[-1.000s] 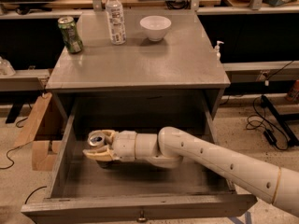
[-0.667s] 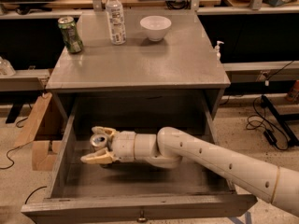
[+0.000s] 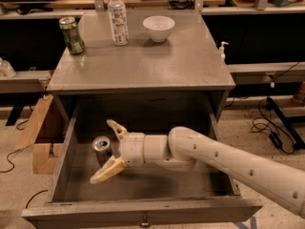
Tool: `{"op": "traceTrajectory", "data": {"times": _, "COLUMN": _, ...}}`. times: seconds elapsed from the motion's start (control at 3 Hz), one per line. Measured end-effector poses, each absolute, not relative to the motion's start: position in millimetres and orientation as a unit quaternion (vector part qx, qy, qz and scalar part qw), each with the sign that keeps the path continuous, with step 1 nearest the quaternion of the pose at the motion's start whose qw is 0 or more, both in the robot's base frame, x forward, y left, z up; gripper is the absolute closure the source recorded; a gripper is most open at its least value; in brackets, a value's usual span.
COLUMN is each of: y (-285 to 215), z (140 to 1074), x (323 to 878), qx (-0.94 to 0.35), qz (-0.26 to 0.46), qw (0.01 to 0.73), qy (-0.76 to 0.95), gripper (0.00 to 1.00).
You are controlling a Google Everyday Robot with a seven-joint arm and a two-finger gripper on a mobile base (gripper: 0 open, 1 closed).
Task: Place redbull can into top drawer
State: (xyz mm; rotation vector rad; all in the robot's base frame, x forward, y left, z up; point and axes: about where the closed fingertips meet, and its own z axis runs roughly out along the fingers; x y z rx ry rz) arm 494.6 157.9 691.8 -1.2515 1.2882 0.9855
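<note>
The top drawer (image 3: 143, 213) of the grey table is pulled out toward me, its small round knob at the front. The redbull can (image 3: 102, 148) stands upright on the drawer floor at the left, shiny top showing. My gripper (image 3: 110, 149) reaches into the drawer from the right. Its fingers (image 3: 108, 170) are spread wide, one behind the can and one in front of it. The can stands between them, free of both.
On the tabletop (image 3: 143, 66) stand a green can (image 3: 72, 35) at the back left, a clear plastic bottle (image 3: 117, 17) and a white bowl (image 3: 158, 28). A cardboard box (image 3: 40, 137) lies on the floor left of the drawer. Cables (image 3: 276, 128) lie at the right.
The gripper held the can a second ago. Its fingers have since spread apart and let go of it, leaving the can standing on the drawer floor.
</note>
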Motion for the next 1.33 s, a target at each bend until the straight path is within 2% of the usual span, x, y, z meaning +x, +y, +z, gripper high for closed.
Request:
{"op": "traceTrajectory", "data": {"times": 0.67, "y": 95, "z": 791, "x": 460, "qx": -0.546, "qz": 0.348, "qw": 0.49, "qy": 0.584, "gripper": 0.0}}
{"op": "traceTrajectory", "data": {"times": 1.0, "y": 61, "z": 874, "x": 470, "qx": -0.56, "qz": 0.281, "qw": 0.51, "qy": 0.589, "gripper": 0.0}}
{"op": "traceTrajectory", "data": {"times": 1.33, "y": 26, "z": 952, "x": 491, "qx": -0.544, "qz": 0.224, "qw": 0.564, "qy": 0.579, "gripper": 0.0}}
